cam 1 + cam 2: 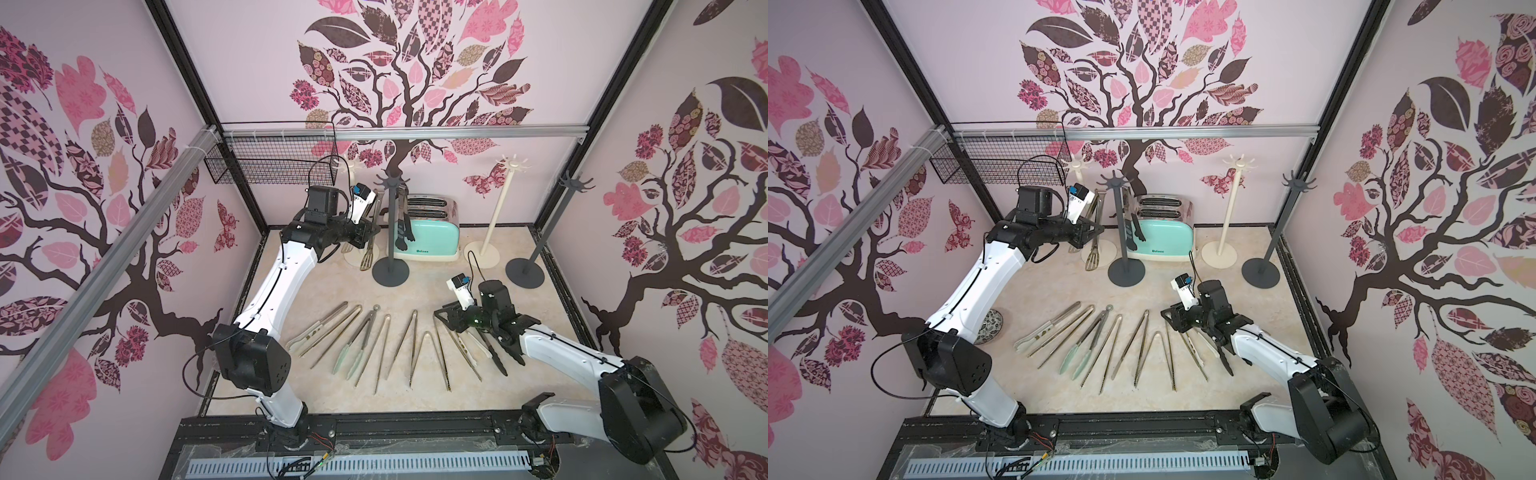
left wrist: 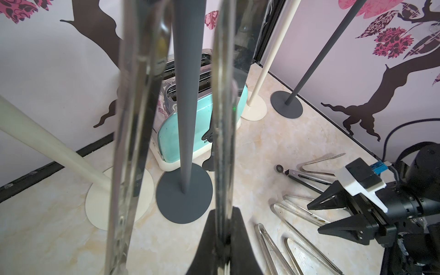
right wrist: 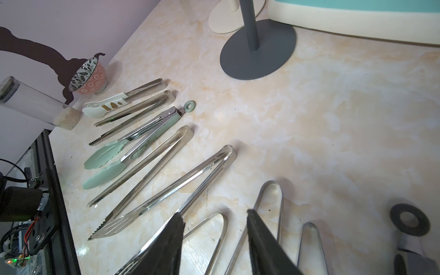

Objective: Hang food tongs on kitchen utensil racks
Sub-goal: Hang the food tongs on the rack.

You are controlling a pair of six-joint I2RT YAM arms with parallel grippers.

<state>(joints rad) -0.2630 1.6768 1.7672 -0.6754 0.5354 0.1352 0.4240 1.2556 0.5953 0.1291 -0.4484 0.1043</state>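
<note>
My left gripper (image 1: 371, 229) (image 2: 223, 213) is shut on one arm of a pair of steel food tongs (image 1: 367, 257) (image 2: 222, 114), held upright between the back-left cream rack (image 1: 347, 163) and a dark grey rack (image 1: 390, 249). The tongs' slotted tips hang just above the cream base. Black-tipped tongs (image 1: 405, 226) hang from the dark grey rack. Several more tongs (image 1: 374, 345) (image 3: 152, 133) lie fanned on the table. My right gripper (image 1: 444, 318) (image 3: 215, 228) hovers open above their right end, holding nothing. Another cream rack (image 1: 500, 208) and a dark grey rack (image 1: 548, 232) stand at back right.
A mint toaster (image 1: 432, 235) sits behind the dark grey rack. A black wire basket (image 1: 270, 166) hangs on the back-left wall. A patterned bowl (image 3: 87, 76) and a clear tube (image 3: 35, 104) lie near the left arm's base. Walls enclose the table on three sides.
</note>
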